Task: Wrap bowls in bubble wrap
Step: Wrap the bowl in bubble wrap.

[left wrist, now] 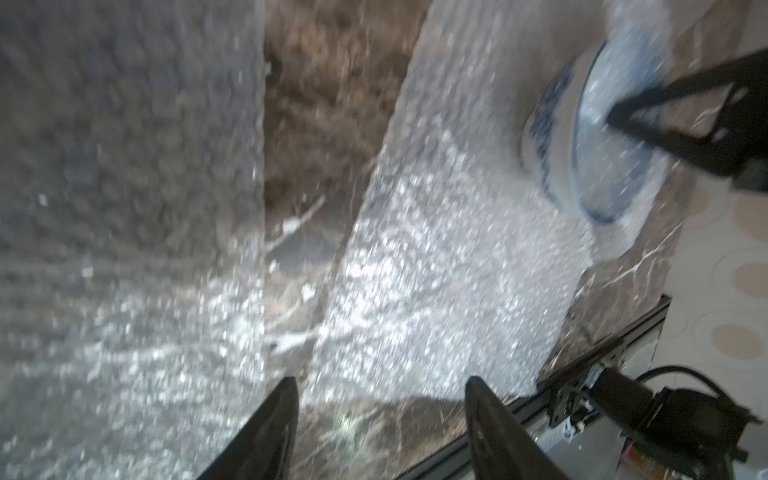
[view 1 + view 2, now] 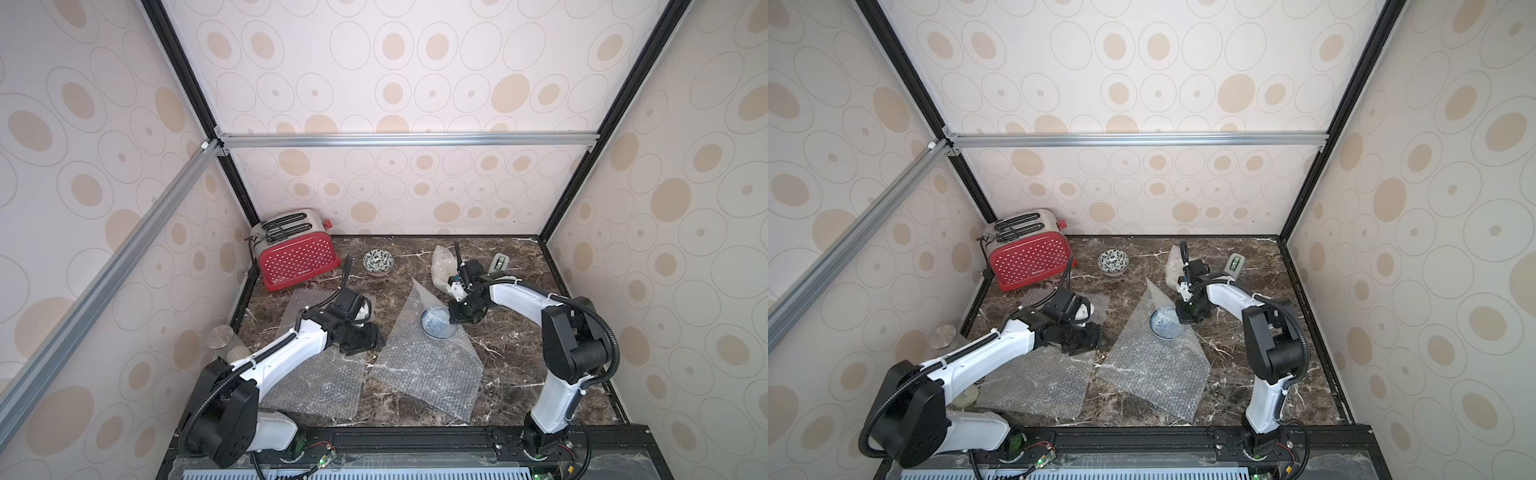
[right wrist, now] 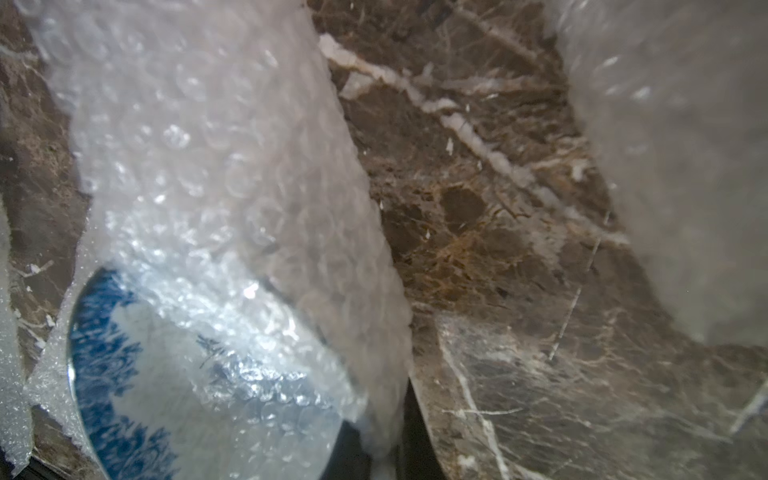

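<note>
Right pincer [image 2: 453, 320] clenched on a fold of the clear bubble-wrap sheet [image 2: 424, 374], drawn over the blue-patterned white ceramic bowl [image 2: 434, 325] at the centre of the dark marble table [image 2: 519, 345]. Left pincer [image 1: 381, 380] released, empty.

Toaster [image 2: 297, 259]: red, white dots, two slots.
Tabletop [image 2: 519, 349]: brown marble, beneath toaster.
Green-and-white gadget [image 2: 500, 262]: well right of toaster.
Metal disc [image 2: 220, 336]: nearer than toaster, off tabletop.

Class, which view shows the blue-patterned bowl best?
A top view: the blue-patterned bowl shows nearly whole on a bubble wrap sheet. The right wrist shows its inside close up, partly under wrap; the left wrist, blurred, shows its side.
</note>
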`<action>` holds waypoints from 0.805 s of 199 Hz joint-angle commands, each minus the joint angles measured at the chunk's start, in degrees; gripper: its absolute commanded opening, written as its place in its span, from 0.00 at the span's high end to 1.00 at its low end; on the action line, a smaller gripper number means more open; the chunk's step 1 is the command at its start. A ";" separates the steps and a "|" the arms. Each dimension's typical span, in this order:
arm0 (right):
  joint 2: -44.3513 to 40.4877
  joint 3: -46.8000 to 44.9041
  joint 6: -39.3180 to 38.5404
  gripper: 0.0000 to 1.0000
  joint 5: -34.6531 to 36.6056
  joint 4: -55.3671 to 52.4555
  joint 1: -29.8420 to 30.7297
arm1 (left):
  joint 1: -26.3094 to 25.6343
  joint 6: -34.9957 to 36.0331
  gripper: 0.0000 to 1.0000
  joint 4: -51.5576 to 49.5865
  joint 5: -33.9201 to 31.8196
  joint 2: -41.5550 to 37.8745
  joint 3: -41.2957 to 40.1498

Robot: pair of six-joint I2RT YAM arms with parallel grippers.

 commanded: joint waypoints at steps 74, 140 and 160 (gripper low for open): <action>-1.32 0.24 0.34 0.97 -1.56 1.26 0.08 | -3.73 -10.54 0.39 4.52 0.49 1.54 -7.65; -1.33 0.01 0.06 0.97 -1.08 1.42 0.10 | -5.53 -11.29 0.44 8.34 -0.27 6.26 -7.12; -1.64 0.02 -0.10 0.97 -0.66 1.24 0.12 | -5.79 -11.82 0.44 7.95 -1.55 6.82 -7.94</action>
